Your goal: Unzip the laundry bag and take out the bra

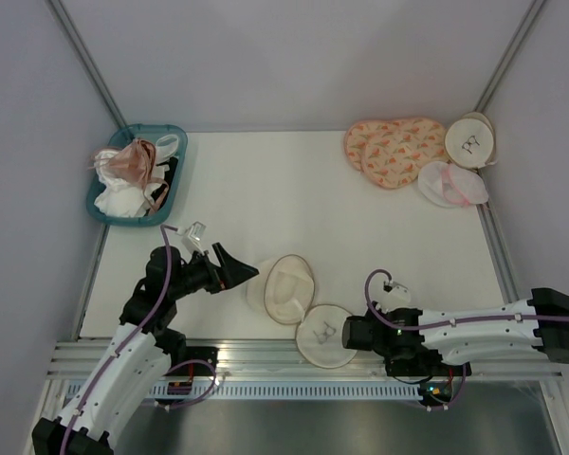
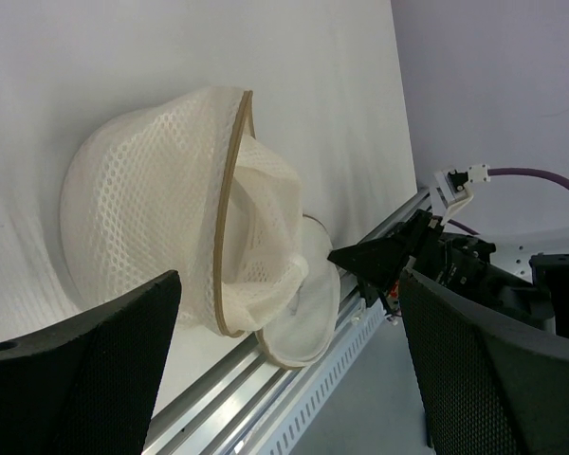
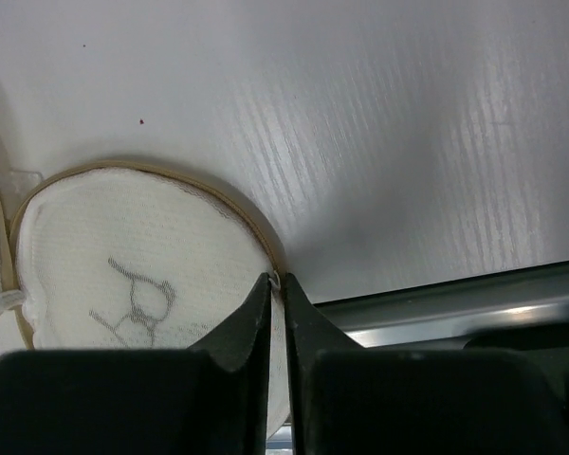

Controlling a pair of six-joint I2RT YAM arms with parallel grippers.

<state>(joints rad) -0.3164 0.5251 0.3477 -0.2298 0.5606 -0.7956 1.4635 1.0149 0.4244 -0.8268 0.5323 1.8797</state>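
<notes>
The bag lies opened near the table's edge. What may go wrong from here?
1. The right gripper is shut on only the thin rim of the laundry bag; it may slip off under pull.
2. The bag lies partly over the metal rail at the near edge; a pull might drag it off.
3. The left gripper is open and holds nothing, so the bag may slide.

The laundry bag is cream mesh (tan rim).
</notes>
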